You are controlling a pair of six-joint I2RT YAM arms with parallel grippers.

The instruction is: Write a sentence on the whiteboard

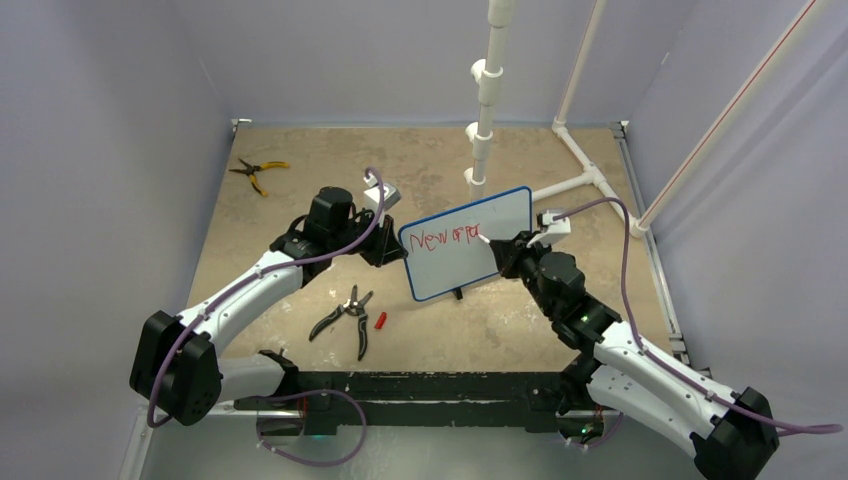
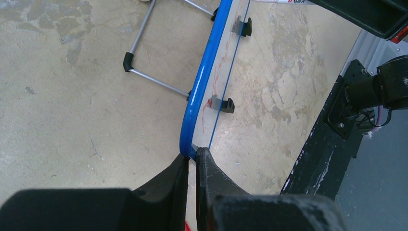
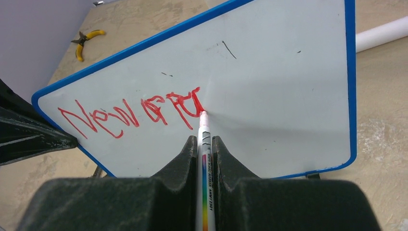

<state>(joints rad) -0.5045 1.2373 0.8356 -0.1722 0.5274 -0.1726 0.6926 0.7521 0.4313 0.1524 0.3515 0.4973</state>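
marker [image 3: 205,168] barrel cut off below, sentence [image 3: 129,113] second word illegible, whiteboard [image 3: 288,86] top corner cropped

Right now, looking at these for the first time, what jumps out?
The red lettering scrawled along the top of the blue-framed whiteboard, mid-table. The right pincer holds a marker with its tip at the last letter, while the left pincer clamps the board's left edge.

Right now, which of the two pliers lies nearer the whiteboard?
The black-handled pair, lying open next to a small red cap near the whiteboard; the yellow-handled pair sits away in the far left corner.
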